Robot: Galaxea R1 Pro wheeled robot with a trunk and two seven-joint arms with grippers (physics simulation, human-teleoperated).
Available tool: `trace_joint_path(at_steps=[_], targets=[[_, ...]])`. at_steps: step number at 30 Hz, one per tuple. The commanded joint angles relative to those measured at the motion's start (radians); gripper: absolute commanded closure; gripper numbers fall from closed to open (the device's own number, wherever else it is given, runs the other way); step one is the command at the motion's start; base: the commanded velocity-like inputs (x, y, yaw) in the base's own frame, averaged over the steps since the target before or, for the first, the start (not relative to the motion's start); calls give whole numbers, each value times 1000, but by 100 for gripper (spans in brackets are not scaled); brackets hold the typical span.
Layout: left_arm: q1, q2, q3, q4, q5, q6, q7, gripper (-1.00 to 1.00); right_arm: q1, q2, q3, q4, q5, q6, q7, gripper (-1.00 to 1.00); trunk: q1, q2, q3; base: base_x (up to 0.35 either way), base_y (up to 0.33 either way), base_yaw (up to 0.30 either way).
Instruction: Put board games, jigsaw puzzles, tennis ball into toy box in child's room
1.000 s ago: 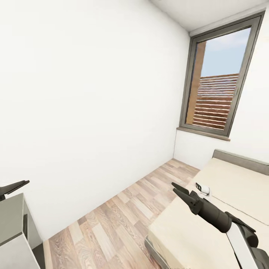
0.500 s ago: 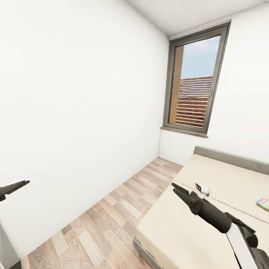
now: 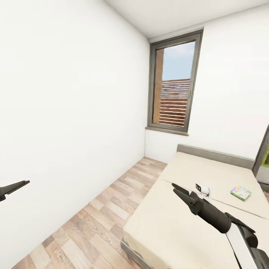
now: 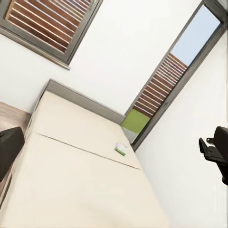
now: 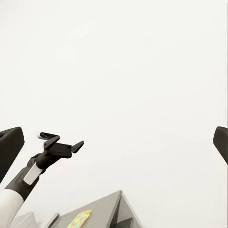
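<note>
Head view: board game (image 3: 241,192), print unreadable

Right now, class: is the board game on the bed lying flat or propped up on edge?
Lying flat. The board game rests cover-up on the bed mattress, near the headboard, leaning on nothing.

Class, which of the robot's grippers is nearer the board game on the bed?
Right. The right gripper hangs over the bed, left of the board game; the left gripper is far across the floor.
</note>
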Motion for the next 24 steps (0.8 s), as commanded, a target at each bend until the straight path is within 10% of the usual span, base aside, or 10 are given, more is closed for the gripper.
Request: trace_joint_path(at_steps=[1,24], targets=[[0,0,1,0,-1,11,-4,-100,-1,0,0,1,-6,8,1,-100,0,-1,0,0,-94,-281],[0,0,1,-1,-1,12,-4,-100,-1,0,0,2,-6,9,0,-100,0,-1,10,0,-198,-281]])
